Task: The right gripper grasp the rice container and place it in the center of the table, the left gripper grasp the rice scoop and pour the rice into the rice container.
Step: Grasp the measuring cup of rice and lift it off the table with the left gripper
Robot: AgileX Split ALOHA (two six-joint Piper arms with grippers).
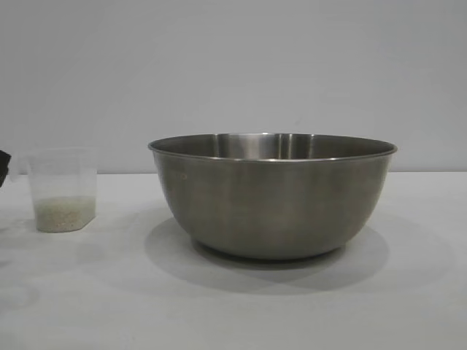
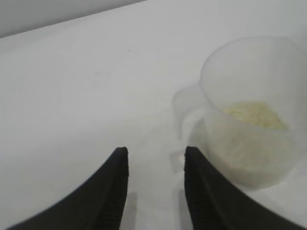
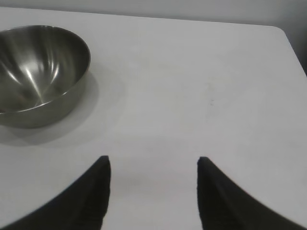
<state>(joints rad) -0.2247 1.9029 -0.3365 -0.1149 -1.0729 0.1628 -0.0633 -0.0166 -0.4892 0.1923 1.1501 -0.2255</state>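
The bench [image 1: 408, 306] is a plain white top, and on it the steel bowl [image 1: 273, 195] stands upright near the middle, empty as far as its inside shows. Seen from the right gripper [image 3: 153, 191], the bowl sits ahead and off to one side, well apart from the fingertips; that gripper hangs over bare bench with its jaws apart and nothing between them. So the bowl's placing looks done, and the step in hand is the reach for the cup.

The clear plastic cup [image 2: 252, 112] stands upright on the bench, well apart from the bowl, on the left arm's side. The left gripper [image 2: 156, 165] is low over the bench with its jaws partly spread and empty; the cup lies just ahead of it and to one side, its small handle turned toward the fingertips. The rice [image 2: 256, 115] forms a shallow pale layer in the cup's bottom.

Next the left gripper likely needs to shift sideways and forward until its jaws straddle the handle or wall, then close without tipping the light cup.
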